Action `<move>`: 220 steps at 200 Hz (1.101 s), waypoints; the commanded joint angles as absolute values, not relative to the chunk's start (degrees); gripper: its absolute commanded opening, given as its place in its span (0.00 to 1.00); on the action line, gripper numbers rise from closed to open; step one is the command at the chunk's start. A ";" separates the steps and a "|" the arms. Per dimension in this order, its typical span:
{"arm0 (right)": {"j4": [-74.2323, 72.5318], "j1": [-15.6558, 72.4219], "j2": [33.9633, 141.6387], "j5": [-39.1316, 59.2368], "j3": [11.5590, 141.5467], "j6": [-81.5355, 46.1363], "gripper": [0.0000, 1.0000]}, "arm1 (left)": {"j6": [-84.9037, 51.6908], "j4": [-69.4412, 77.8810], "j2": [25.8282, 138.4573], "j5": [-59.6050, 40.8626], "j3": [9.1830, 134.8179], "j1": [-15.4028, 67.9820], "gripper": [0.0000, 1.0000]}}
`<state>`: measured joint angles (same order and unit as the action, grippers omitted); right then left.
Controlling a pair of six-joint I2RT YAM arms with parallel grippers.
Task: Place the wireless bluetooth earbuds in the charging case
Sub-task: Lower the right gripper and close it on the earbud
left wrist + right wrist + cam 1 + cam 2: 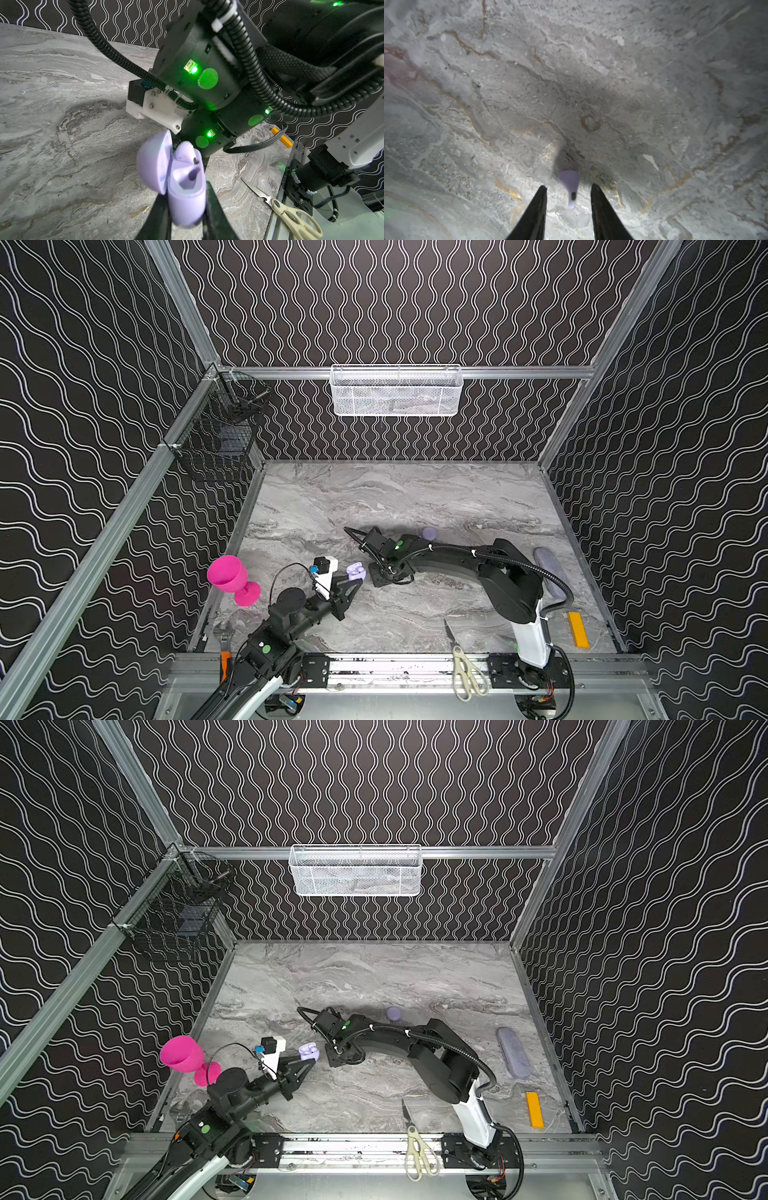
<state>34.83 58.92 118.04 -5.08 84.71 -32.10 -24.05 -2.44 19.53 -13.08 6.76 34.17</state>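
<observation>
One light, slippery earbud (569, 178) lies between my right hand's (568, 186) narrow-set jaws; I'd pinch its bulb gently, left hand (184, 193) clamping the open case (182, 209).

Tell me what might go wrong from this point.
1. The earbud lies loose on the table between the open right jaws; closing off-centre may flick it away.
2. The left jaws grip the open case only by its base; pushing an earbud into its empty socket may tilt it.
</observation>
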 commanded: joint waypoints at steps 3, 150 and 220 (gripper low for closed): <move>37.20 59.06 118.80 -6.17 85.74 -32.31 0.38 | -24.79 -0.05 19.70 -12.92 6.86 34.10 0.22; 39.49 59.24 122.11 -7.39 89.64 -32.84 0.34 | -24.78 0.66 20.77 -13.27 6.70 34.10 0.22; 40.85 59.81 123.34 -8.17 91.12 -32.78 0.30 | -24.83 0.36 20.17 -13.10 6.59 34.11 0.22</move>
